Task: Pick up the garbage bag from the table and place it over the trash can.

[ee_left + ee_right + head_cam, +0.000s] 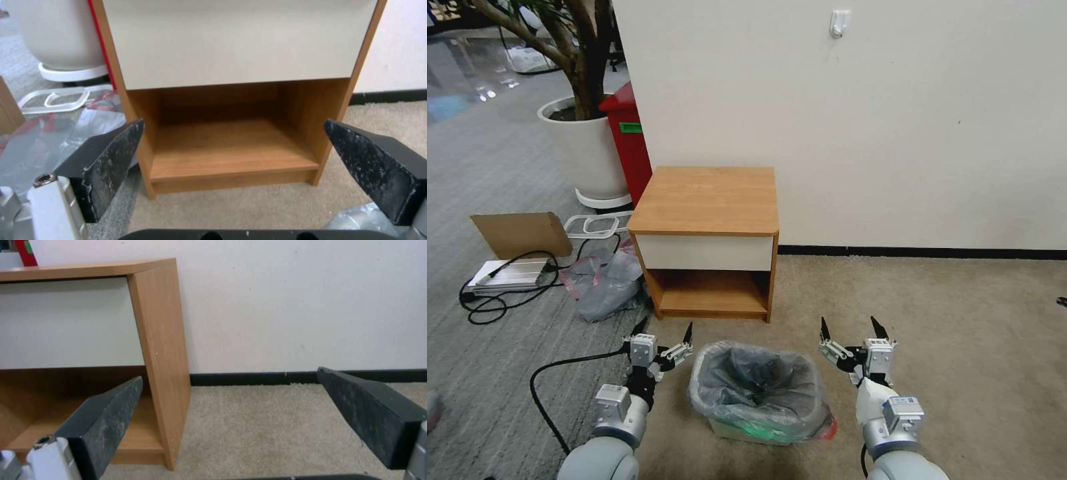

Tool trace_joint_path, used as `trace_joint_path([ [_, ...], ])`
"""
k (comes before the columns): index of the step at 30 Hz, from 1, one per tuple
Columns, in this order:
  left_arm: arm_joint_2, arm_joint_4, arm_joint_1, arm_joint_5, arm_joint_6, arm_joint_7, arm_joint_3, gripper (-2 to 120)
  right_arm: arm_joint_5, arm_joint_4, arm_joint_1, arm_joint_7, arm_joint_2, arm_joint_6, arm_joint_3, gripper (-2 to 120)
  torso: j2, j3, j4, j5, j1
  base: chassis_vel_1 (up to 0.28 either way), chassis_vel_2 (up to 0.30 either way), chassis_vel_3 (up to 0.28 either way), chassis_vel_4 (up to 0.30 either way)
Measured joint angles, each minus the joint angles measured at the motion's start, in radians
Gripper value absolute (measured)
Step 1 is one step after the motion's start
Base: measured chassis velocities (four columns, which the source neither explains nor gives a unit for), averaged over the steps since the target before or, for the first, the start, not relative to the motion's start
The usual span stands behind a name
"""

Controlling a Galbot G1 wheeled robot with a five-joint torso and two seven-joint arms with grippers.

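Lining the small cream-white plastic trash can (740,430) and hiding most of it from you, the thin grey pink-rimmed garbage bag (757,387) sits on open carpet before the light-brown wooden table (707,200), between your splayed, empty left gripper (666,331) and right gripper (852,329).

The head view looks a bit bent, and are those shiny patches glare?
Head view: wide-angle bending, the table sides splaying; window glare on the floor far left; folds of the garbage bag glint. Left wrist view: the close fingers look soft, and the shelf recess lies in shadow. Right wrist view: even light on the wall.
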Motion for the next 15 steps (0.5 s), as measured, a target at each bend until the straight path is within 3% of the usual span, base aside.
trace_joint_path([
  [15, 0.000, -0.001, 0.000, -0.002, 0.003, -0.002, 0.001, 100, 0.001, 0.000, 0.001, -0.001, -0.001, -0.002, -0.001, 100, 0.000, 0.000, 0.0000, 0.0000, 0.000, 0.000, 0.000, 0.000, 0.000],
])
